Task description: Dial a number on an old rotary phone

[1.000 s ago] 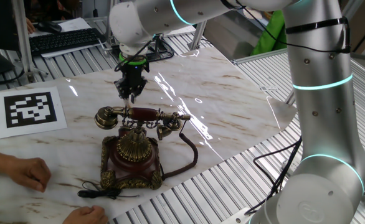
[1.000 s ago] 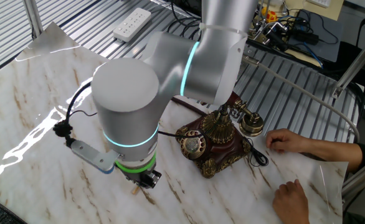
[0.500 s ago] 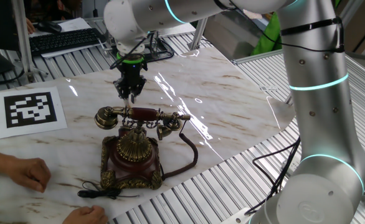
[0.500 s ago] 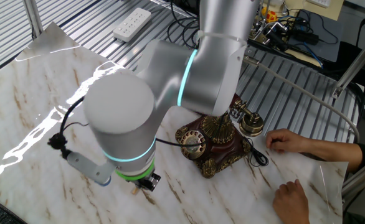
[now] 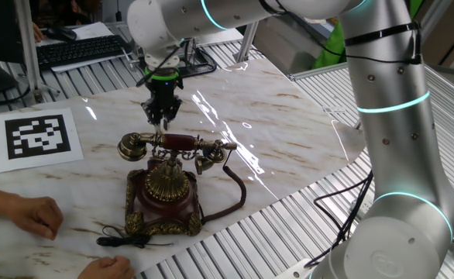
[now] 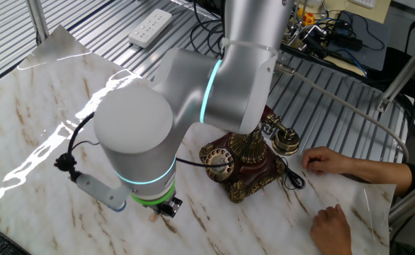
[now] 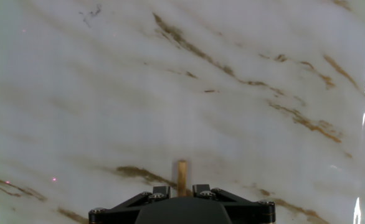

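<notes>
The old rotary phone [image 5: 165, 182] stands on the marble tabletop with its handset [image 5: 173, 143] resting on the cradle. In the other fixed view the phone [image 6: 246, 159] shows its brass dial [image 6: 219, 164]. My gripper [image 5: 163, 115] hangs over the bare marble just behind the handset, apart from the phone. In the other fixed view the gripper [image 6: 166, 207] is in front and to the left of the dial. In the hand view the gripper [image 7: 182, 188] is shut on a thin wooden stick [image 7: 182, 174] that points down at the marble; the phone is out of that view.
A person's hands [image 5: 37, 217] rest on the table left of the phone and also show in the other fixed view [image 6: 328, 161]. A printed marker sheet [image 5: 37, 136] lies at the left. A black keyboard [image 5: 80, 50] sits behind the table. The phone's dark cord [image 5: 239, 194] trails to the right.
The arm's upper joints have shifted a little to the left. The gripper with the stick has stayed almost in place behind the handset. The phone has not moved.
</notes>
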Robot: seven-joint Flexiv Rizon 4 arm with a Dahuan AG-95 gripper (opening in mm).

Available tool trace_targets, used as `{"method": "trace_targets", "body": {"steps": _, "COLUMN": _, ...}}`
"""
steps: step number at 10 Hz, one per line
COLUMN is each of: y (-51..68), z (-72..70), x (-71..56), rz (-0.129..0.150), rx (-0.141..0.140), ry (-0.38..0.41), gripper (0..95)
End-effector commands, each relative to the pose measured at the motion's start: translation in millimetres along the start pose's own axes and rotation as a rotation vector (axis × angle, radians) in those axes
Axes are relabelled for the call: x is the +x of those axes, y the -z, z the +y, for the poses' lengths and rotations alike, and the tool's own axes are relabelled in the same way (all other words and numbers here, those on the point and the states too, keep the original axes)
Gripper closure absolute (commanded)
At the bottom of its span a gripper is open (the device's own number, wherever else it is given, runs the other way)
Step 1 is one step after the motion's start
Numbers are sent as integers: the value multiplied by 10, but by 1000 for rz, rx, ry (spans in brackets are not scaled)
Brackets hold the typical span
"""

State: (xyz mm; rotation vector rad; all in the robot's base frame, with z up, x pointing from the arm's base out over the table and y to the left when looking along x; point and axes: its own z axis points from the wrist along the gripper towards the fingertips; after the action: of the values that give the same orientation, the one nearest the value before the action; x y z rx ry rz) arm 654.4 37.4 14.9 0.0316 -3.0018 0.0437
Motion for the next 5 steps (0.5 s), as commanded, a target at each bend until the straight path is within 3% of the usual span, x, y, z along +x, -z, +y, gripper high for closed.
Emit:
{"method": "trace_targets", "body": {"steps": 1, "y": -33, "z": 11, "x": -21, "rz": 7, "rx": -7, "ry": -3, "gripper": 760}}
{"method": "trace_targets", "body": {"steps": 5, "y": -120, "z": 16, "x": -23, "rz": 5, "rx": -14, "ry": -6, "gripper": 760}}
